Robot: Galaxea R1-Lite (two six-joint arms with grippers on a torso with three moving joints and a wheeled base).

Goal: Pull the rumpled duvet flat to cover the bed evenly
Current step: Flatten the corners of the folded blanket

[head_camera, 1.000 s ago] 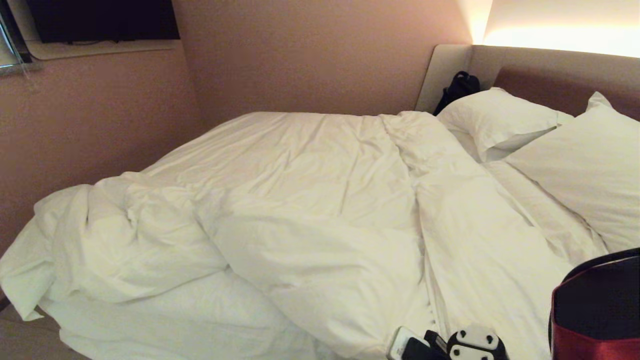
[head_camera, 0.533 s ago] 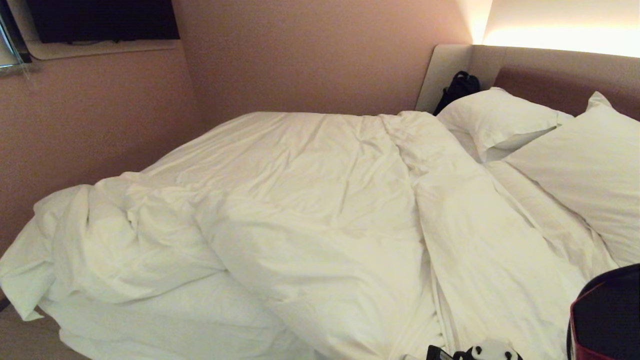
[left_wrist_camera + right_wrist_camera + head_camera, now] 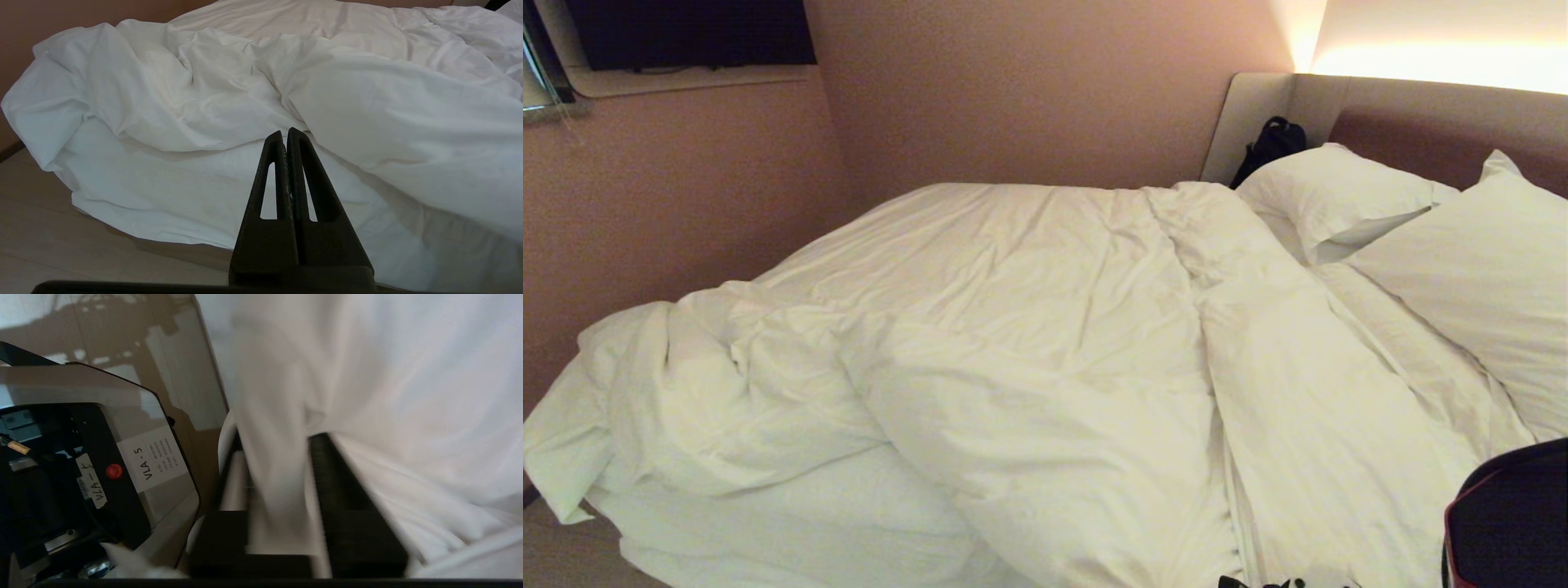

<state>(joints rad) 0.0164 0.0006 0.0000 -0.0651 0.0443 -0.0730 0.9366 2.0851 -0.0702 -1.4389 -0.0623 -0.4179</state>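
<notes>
- The duvet (image 3: 1029, 367) lies rumpled across the bed (image 3: 1413, 106), bunched into a thick heap towards 8 o'clock in the head view, where a corner hangs over the mattress edge down towards the floor (image 3: 556, 555).
- A long ridge of the duvet runs from 12 o'clock down to 5 o'clock, beside a strip of bare sheet (image 3: 1413, 351).
- Two white pillows (image 3: 1339, 196) rest against the padded headboard at 2 o'clock; a black bag (image 3: 1270, 143) is wedged in the corner just behind the farther pillow.
- A dark screen (image 3: 686, 33) hangs on the pink wall (image 3: 1029, 90) at 11 o'clock, above a pale shelf.
- A dark, red-edged part of the robot's right arm (image 3: 1507, 531) fills the head view's 4 o'clock corner, in front of the near pillow.
- The right gripper (image 3: 282, 465) is barely in the head view, at the bottom edge near 5 o'clock. In the right wrist view its black fingers (image 3: 339, 490) stand narrowly apart with a fold of duvet cloth hanging between them; the picture is smeared, so whether they pinch it cannot be told.
- Next to that gripper sits the robot's base (image 3: 102, 465), bearing white labels and a red button.
- The left gripper (image 3: 285, 134) is seen only in its own wrist view, fingers pressed together on nothing, pointing at the heaped duvet and clear of it, above the floor.
</notes>
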